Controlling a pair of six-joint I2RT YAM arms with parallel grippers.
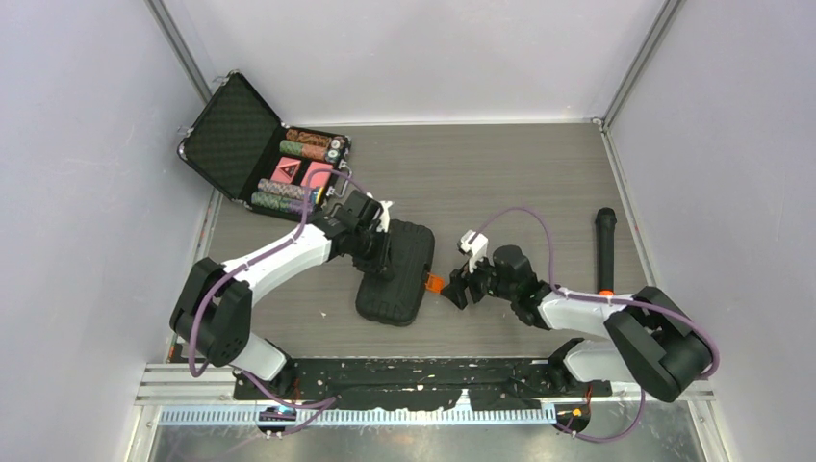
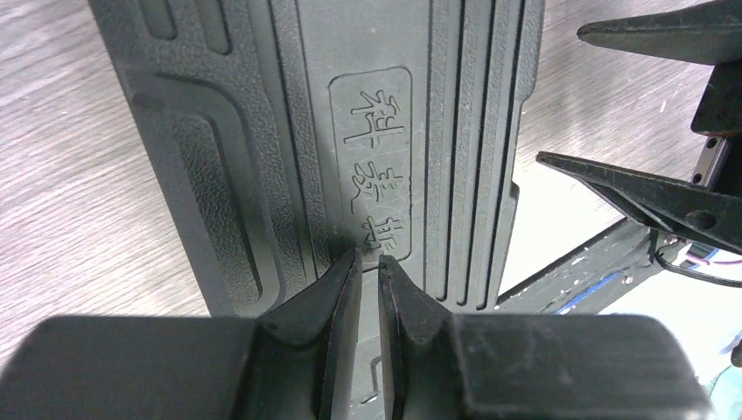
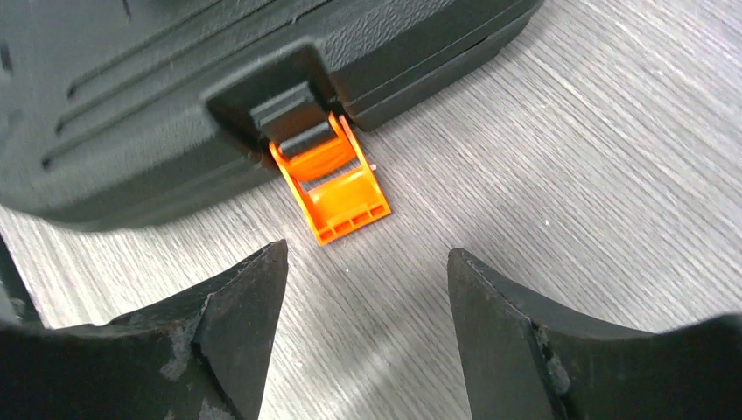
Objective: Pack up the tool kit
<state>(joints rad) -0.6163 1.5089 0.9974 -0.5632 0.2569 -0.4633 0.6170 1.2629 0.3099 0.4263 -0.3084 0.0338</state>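
Tool kit (image 1: 396, 272) lies shut, ribbed lid up, at dead centre of the table (image 1: 500, 183) in the top view. Its orange latch (image 1: 435, 283) pokes out of the 3 o'clock edge. In the right wrist view that latch (image 3: 331, 188) is flipped open and lies flat on the wood, not snapped over the lid.

Left claw (image 1: 383, 252) sits on the lid. Up close the left claw (image 2: 369, 261) is pinched to a thin slit with nothing in it, tips on the plastic beside the embossed label, so we read it as holding the lid down.

Right claw (image 1: 460, 287) is just at 3 o'clock of the latch. In its own camera the right claw (image 3: 366, 254) is spread wide and empty, with the latch at 12 o'clock from the gap and not touching it.

We judge the job nearly done, with only the latch left.

Risks:
- A sideways shove on the latch could skid the whole case toward 9 o'clock, since only two fingertips pin it.
- If the lid is not fully seated, the latch won't catch.
- A fingertip could slide off the small flap and jam under the case edge.
- A black-handled item (image 1: 604, 245) with an orange end lies well apart at 3 o'clock. We can't tell what it is; if it belongs to the kit, the kit gets closed without it.

Poker briefcase (image 1: 265, 154) sits open at 10 o'clock, clear of this.
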